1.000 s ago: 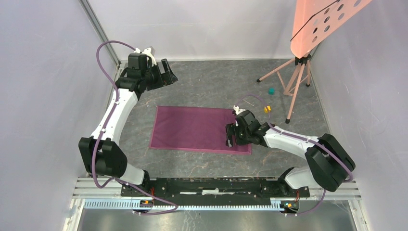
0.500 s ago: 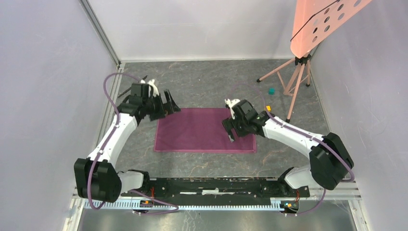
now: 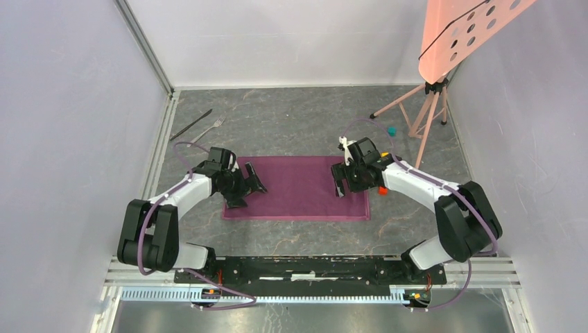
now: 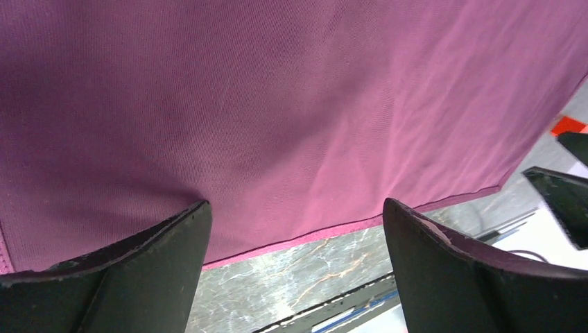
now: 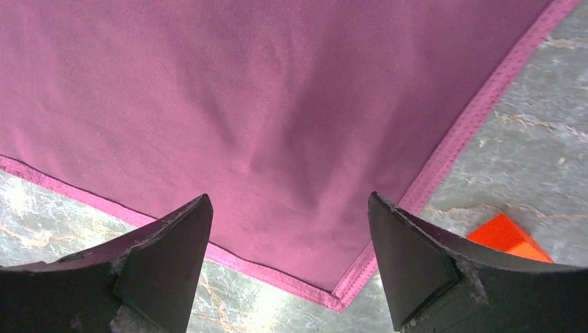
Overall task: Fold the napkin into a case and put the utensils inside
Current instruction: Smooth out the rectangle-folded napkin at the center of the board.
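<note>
The plum-purple napkin (image 3: 298, 187) lies flat and unfolded in the middle of the table. My left gripper (image 3: 249, 193) hovers open over its left edge; the left wrist view shows the napkin (image 4: 291, 104) and its near hem between the spread fingers (image 4: 159, 263). My right gripper (image 3: 338, 180) stands open over the right side, with the napkin's near right corner (image 5: 333, 295) below the gap. Neither holds anything. The utensils lie at the back left, apart from the cloth: a dark knife (image 3: 192, 123) and a silver fork (image 3: 211, 128).
A small orange-red cube (image 5: 509, 237) sits just off the napkin's right edge, beside my right arm (image 3: 381, 188). A teal cube (image 3: 392, 130) lies at the back right by a tripod (image 3: 423, 118) that carries a pink perforated board (image 3: 464, 31).
My left arm swung from the back left corner down to the napkin's left edge, uncovering the knife and fork. My right gripper moved from the near right corner farther back. The napkin shifted slightly right.
</note>
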`<action>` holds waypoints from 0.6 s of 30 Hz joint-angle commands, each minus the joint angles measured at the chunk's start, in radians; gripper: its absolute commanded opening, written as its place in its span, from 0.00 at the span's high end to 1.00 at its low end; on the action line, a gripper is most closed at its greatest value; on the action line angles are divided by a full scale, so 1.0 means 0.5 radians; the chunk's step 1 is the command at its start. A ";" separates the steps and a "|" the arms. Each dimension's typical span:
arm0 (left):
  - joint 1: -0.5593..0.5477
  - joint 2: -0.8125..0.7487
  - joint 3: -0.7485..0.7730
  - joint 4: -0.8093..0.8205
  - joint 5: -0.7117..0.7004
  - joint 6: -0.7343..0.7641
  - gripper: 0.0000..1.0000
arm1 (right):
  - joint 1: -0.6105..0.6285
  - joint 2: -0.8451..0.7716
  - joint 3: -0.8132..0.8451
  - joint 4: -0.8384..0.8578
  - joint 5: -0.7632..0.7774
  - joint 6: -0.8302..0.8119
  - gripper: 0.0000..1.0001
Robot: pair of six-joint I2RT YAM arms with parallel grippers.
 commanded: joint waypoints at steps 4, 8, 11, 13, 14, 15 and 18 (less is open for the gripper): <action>-0.002 -0.088 -0.188 -0.024 -0.181 -0.300 0.00 | 0.011 0.182 0.006 0.288 -0.073 -0.017 0.11; -0.002 -0.203 -0.300 -0.039 -0.191 -0.350 0.00 | 0.032 0.348 0.085 0.335 -0.109 -0.154 0.11; 0.000 -0.315 -0.376 -0.091 -0.215 -0.409 0.00 | 0.035 0.464 0.195 0.300 -0.105 -0.217 0.11; -0.001 -0.425 -0.399 -0.146 -0.242 -0.443 0.00 | 0.043 0.502 0.262 0.270 -0.113 -0.237 0.11; 0.000 -0.491 -0.400 -0.183 -0.249 -0.456 0.00 | 0.053 0.500 0.301 0.246 -0.108 -0.245 0.11; -0.002 -0.544 -0.396 -0.211 -0.247 -0.465 0.00 | 0.066 0.488 0.334 0.222 -0.108 -0.259 0.11; -0.002 -0.729 -0.336 -0.321 -0.229 -0.447 0.00 | 0.113 0.405 0.486 0.064 -0.037 -0.314 0.11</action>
